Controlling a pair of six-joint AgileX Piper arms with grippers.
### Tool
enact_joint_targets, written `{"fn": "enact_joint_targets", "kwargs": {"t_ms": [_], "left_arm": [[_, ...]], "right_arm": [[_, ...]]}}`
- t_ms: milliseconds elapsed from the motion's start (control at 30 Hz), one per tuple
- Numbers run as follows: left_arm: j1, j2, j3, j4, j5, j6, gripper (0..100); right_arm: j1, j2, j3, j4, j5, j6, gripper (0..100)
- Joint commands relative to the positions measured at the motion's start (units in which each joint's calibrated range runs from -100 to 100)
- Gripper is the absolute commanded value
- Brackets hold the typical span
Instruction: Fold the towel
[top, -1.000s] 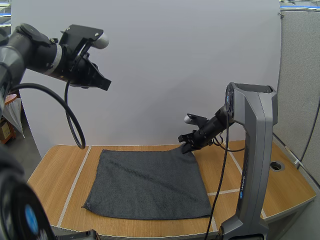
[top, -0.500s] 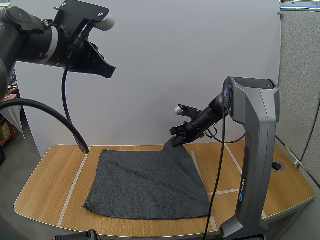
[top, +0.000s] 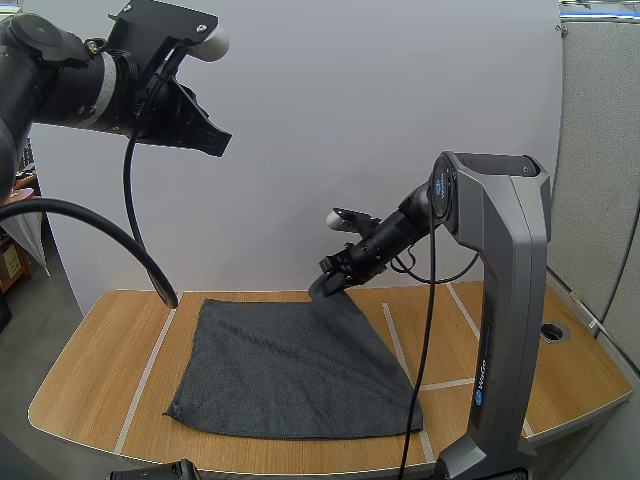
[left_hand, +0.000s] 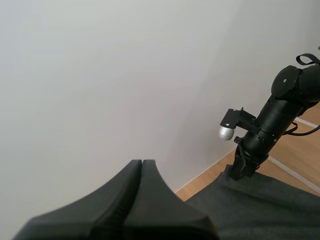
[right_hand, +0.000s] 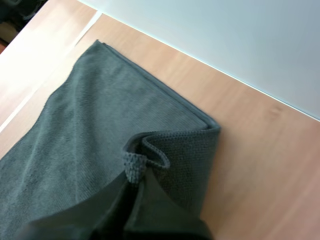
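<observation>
Two-fingered black left gripper (left_hand: 142, 164): nearest the high camera, it hung high over the left side of the table, well apart from the cloth. Its fingers lay pressed together as one dark wedge with nothing between them.
Table (top: 95, 370): a light wooden top with rounded corners, crossed by thin white tape lines (top: 148, 365).
Towel (top: 290, 370): a dark grey, square, terry-cloth towel lay flat over the middle of the table. Its near edge ran close to the table's front and its left side lay just beside a tape line.
Far right corner (right_hand: 145, 155): this corner of the towel stood raised off the wood. The cloth rose from the flat part in a slope, and its hem curled over in a small loop.
Right gripper (top: 327, 287): at the far side of the table, the black fingertips were pinching that raised corner. The right wrist view showed the hem caught between the tips.
Step in hand: judged from this, the first fold was under way, with one corner picked up and no layer yet laid over another.
Next move: it would likely call for carrying the pinched corner across the flat cloth toward the opposite edge. The corner would need to stay low enough that the towel rolled over itself rather than dragged, and be let go only once the edges lined up.
Risk: with a single corner held, the fold could come out skewed.
</observation>
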Motion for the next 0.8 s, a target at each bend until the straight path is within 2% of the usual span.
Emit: {"fn": "enact_joint_targets", "kwargs": {"t_ms": [0,267,567,767], "left_arm": [[0.10,-1.0,-0.3,-0.9,-1.3,-0.4,0],[0.02,-6.8,-0.3,-1.0,-2.1,-0.4,0],[0.02,-9.9,-0.3,-1.0,-2.1,-0.4,0],[0.02,-10.5,-0.3,-1.0,-2.1,-0.4,0]], "right_arm": [[1.4,-1.0,0.1,1.0,1.6,-1.2,0],[5.2,-1.0,0.1,3.1,0.9,-1.5,0],[10.2,-1.0,0.1,3.5,-12.4,-1.5,0],[11.7,-0.5,-2.5,4.2,-14.9,-0.2,0]]}}
